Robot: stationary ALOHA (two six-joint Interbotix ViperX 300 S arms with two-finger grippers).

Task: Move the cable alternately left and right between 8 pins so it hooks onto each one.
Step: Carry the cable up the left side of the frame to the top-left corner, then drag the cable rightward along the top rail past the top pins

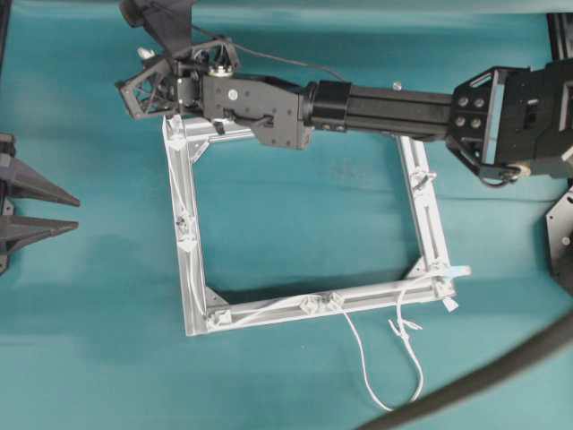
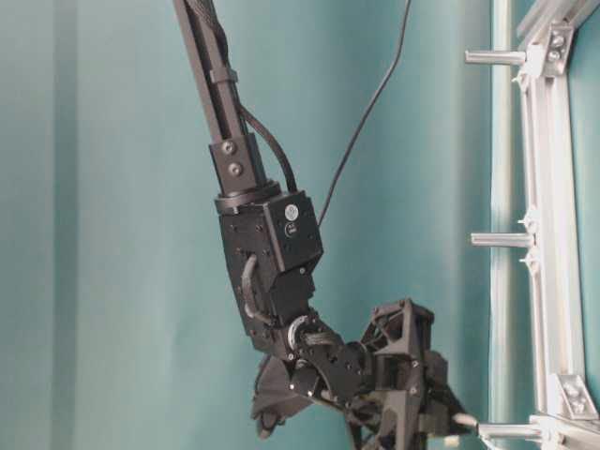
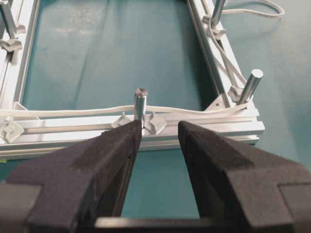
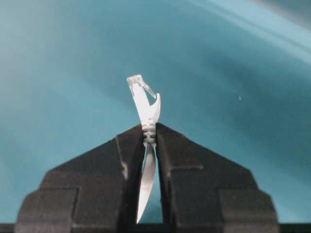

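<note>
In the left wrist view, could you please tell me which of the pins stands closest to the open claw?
The pin at the middle of the near frame rail, directly ahead of the left claw. The cable passes behind it; the other pins stand farther off, at the near right corner and partway along the side rails.

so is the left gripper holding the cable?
No. In the left wrist view the left gripper stands open and empty in front of a pin, with the cable lying beyond it.

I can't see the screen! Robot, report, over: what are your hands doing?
Right gripper shut on cable plug end. Left gripper open, empty, facing a pin. Nothing blocking.
</note>
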